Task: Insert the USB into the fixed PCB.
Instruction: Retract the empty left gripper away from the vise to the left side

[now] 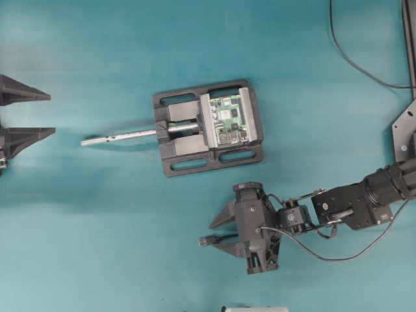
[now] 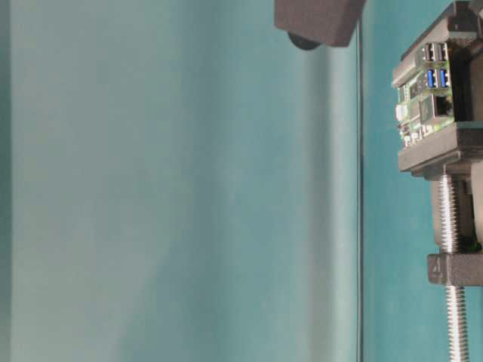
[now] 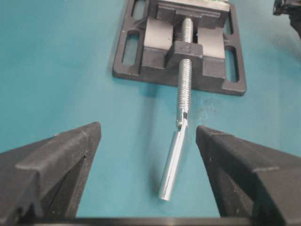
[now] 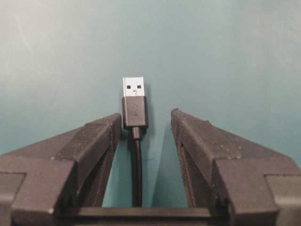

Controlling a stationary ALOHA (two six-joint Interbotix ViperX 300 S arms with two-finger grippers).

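Right end effector (image 4: 143, 136) spread astride the USB (image 4: 135, 106) lying on the counter (image 4: 225, 52).
Close squarely on the black housing, silver tip protruding, cable trailing behind; fixed PCB (image 1: 229, 119) sits vise-clamped, well apart.

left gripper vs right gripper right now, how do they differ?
The left gripper sits at the table's left edge, far from the USB; the right gripper is low, below the vise. Left frames the silver rod tip; right straddles the USB's cable, its plug just ahead of the fingertips. Both are open and hold nothing.
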